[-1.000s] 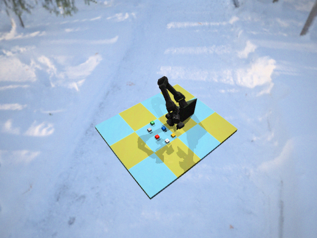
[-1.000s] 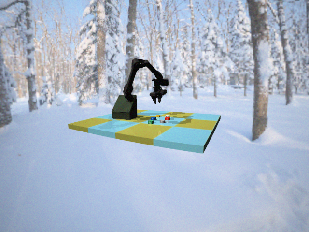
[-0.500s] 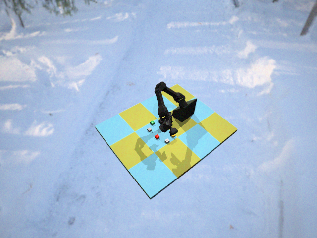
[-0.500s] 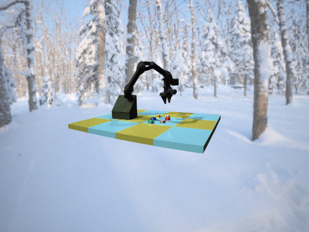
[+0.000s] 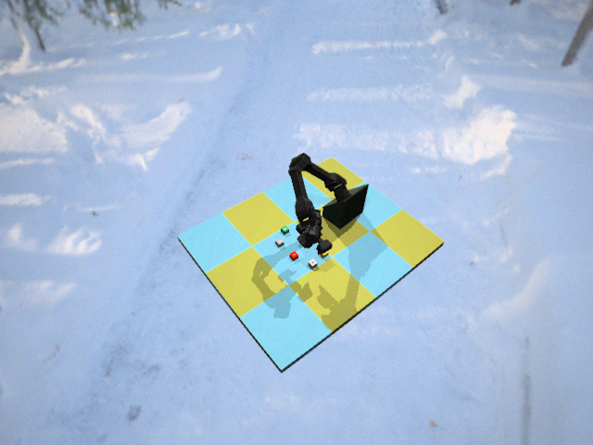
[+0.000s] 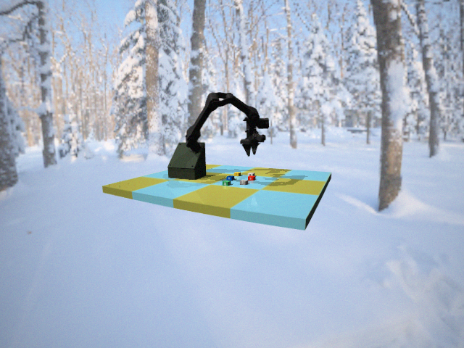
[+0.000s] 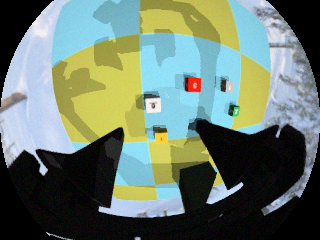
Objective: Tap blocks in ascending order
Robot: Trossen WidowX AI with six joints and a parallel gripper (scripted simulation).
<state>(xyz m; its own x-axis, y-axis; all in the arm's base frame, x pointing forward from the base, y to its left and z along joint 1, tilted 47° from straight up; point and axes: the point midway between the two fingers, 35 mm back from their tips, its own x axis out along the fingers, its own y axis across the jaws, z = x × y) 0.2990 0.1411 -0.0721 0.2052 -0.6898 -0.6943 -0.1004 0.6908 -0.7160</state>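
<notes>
My gripper [image 6: 251, 153] [image 7: 161, 127] is open and empty, high above the blocks. A yellow block [image 5: 325, 254] [image 6: 237, 174] [image 7: 161, 136] appears below the fingertip gap in the wrist view. A white block [image 5: 312, 263] [image 7: 153, 105], a red block [image 5: 293, 255] [image 6: 251, 177] [image 7: 193, 84], a grey block [image 5: 279, 242] [image 6: 243, 182] [image 7: 227, 85] and a green block [image 5: 284, 230] [image 6: 226, 183] [image 7: 235, 110] stand apart. A blue block [image 6: 230, 177] is hidden by the arm in the top view and largely behind the right finger in the wrist view. The small digits cannot be read surely.
The blocks stand on a blue and yellow checkered table top [image 5: 283, 335] [image 6: 277, 204]. The arm's dark wedge-shaped base [image 5: 346, 210] [image 6: 187, 164] stands behind them. Arm shadows cross the table.
</notes>
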